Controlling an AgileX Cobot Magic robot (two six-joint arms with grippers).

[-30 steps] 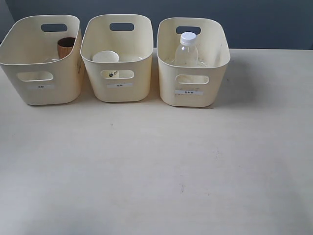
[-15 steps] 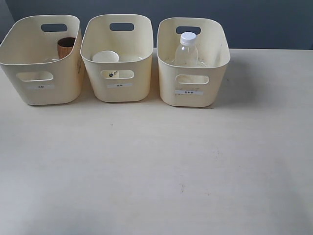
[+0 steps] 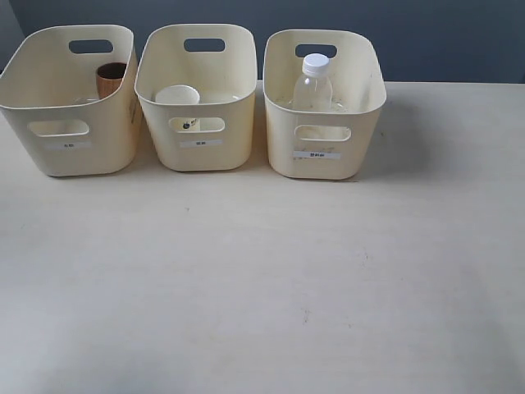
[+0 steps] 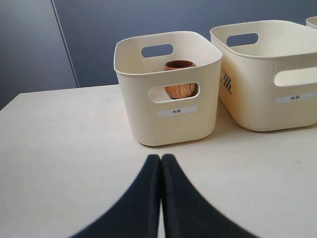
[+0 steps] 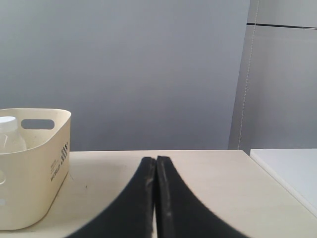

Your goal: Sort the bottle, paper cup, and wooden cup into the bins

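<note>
The surface (image 3: 262, 279) is big and pale. Three cream bins stand on it in a row at the back. The left bin (image 3: 70, 103), the middle bin (image 3: 197, 98) and the right bin (image 3: 324, 107) stand close together.

The bottle (image 3: 313, 82) stands upright in the right bin. Its white cap pokes up near the rim. The paper cup (image 3: 177, 96) sits in the middle bin. The wooden cup (image 3: 111, 80) sits in the left bin, by its right wall. I can see it through the handle slot from my left wrist.

My left pincer (image 4: 161, 161) is closed tight, its two black tips touching. It holds nothing and points at the left bin. My right pincer (image 5: 155, 162) is closed tight too, and it holds nothing. It is off to the side of the right bin.
</note>
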